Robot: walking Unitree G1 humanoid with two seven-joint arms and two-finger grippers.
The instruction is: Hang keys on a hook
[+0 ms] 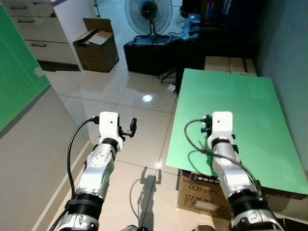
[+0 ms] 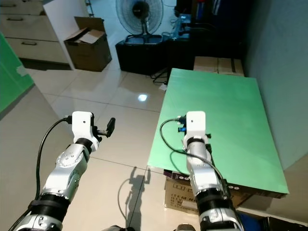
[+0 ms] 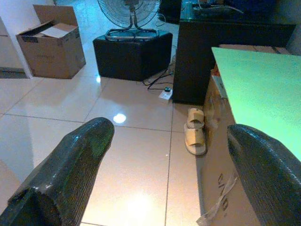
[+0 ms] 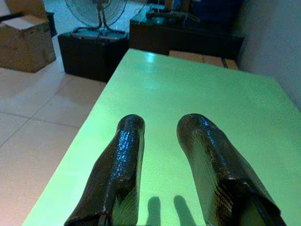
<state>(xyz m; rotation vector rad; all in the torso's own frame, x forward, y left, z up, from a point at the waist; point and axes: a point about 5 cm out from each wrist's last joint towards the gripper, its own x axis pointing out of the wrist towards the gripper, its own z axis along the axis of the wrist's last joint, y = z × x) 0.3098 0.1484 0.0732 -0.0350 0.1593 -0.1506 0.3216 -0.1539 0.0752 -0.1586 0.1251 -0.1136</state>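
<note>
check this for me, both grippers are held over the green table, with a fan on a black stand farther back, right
Not quite. The right gripper is over the green table, but the left gripper is held over the tiled floor beside it, as the left wrist view shows. The fan on the black stand farther back is right.

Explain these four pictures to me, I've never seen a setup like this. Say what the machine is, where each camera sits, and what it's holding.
This is a walking humanoid robot with two silver arms. The two wide pictures come from its head, looking down. The left end effector is raised over the tiled floor, fingers wide apart; the right end effector hovers over a green table, fingers only slightly apart. Neither holds anything. The other two pictures come from wrist cameras looking along each arm's black fingers. The tabletop has a set of keys on it. Beyond stand a fan, a cardboard box and a sandal on the floor.
</note>
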